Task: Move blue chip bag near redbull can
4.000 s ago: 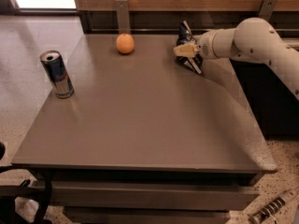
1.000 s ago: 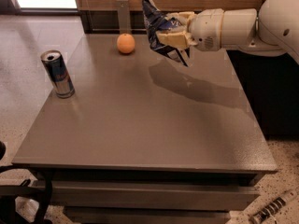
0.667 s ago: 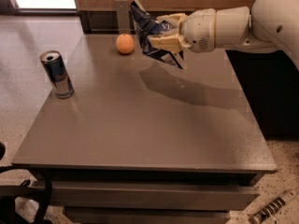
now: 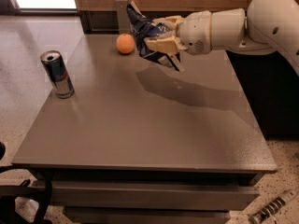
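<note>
The 1 white arm (image 4: 261, 22) extends in from the right edge, its forearm nearly level and its wrist pointing left. Its gripper (image 4: 158, 33) hangs in the air above the far part of the worktop (image 4: 140, 134), its 2 tan fingers (image 4: 161, 45) clamped on the blue chip bag (image 4: 139, 26), clear of the surface.
</note>
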Motion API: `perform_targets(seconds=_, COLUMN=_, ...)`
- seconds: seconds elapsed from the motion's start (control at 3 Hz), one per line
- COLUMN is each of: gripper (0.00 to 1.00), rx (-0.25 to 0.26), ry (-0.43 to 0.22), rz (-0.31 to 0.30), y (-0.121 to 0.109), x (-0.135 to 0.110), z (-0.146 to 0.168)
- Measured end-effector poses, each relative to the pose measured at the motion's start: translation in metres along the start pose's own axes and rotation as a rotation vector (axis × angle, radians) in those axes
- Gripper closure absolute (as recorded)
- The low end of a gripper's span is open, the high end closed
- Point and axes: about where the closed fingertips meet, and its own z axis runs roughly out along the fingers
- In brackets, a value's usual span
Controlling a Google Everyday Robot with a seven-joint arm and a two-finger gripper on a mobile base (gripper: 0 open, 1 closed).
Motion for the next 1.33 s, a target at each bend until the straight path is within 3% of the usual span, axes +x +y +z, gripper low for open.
perform_targets(seconds=0.67, gripper=1.0, rx=0.084, ry=0.044, rz=0.027, y=0.045, x=-0.009, z=0.023)
perform_targets(seconds=1.33, gripper=1.0, rx=0.08, ry=0.051, rz=0.038, y=0.09, x=-0.009, z=0.075)
